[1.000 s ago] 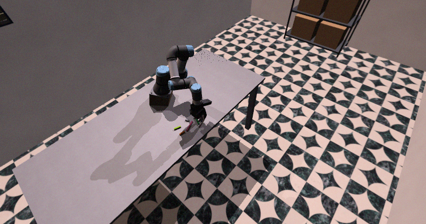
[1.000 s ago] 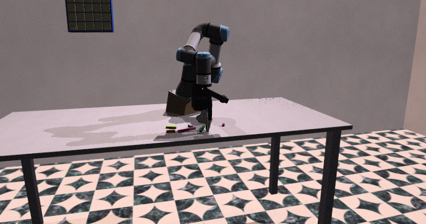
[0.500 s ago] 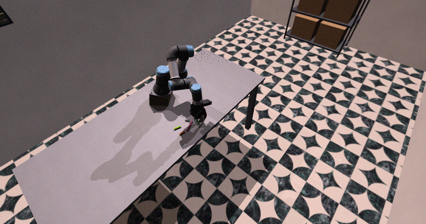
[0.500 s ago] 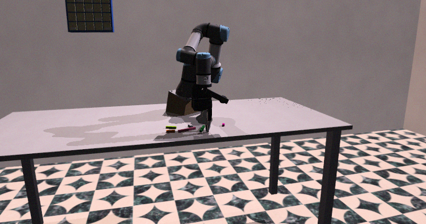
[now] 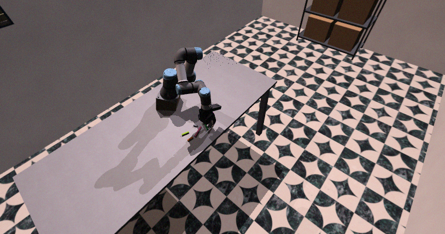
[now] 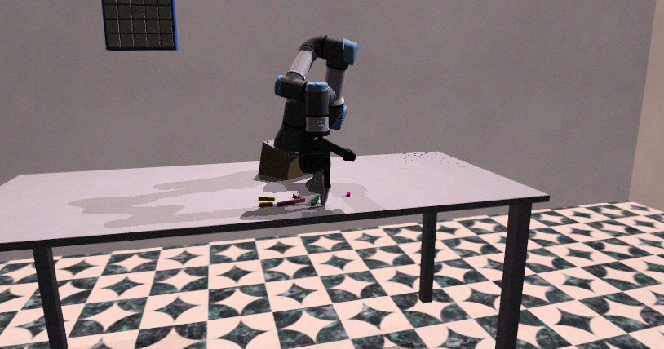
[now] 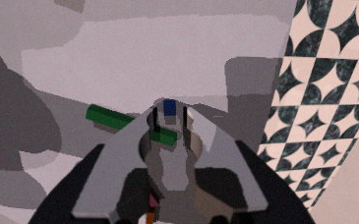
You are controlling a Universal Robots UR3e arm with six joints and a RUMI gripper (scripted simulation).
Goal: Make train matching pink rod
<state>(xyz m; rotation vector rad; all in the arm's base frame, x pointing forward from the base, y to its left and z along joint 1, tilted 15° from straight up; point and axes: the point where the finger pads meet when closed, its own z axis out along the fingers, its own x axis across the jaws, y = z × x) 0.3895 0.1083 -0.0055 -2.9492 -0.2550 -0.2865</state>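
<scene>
My gripper (image 5: 211, 127) (image 6: 323, 203) (image 7: 170, 108) points down low over the table, its fingers slightly apart with nothing gripped. The blue rod (image 7: 169, 107) shows at the fingertips in the wrist view, with gaps on both sides; the fingers hide it in the top and exterior views. The green rod (image 5: 205, 127) (image 6: 315, 201) (image 7: 109, 116) lies beside the fingers, one end showing behind a finger in the wrist view. The pink rod (image 5: 198, 132) (image 6: 290, 201) lies beyond it, with the orange rod (image 5: 190, 139) (image 6: 266, 204) past its far end. The lime rod (image 5: 185, 133) (image 6: 266, 198) lies apart.
A small grey rod (image 5: 195, 126) (image 6: 296, 196) lies behind the pink rod. A magenta rod (image 6: 347, 194) lies to the right in the exterior view. The table's front edge (image 6: 297, 222) is close to the gripper. The arm's shadow covers part of the table.
</scene>
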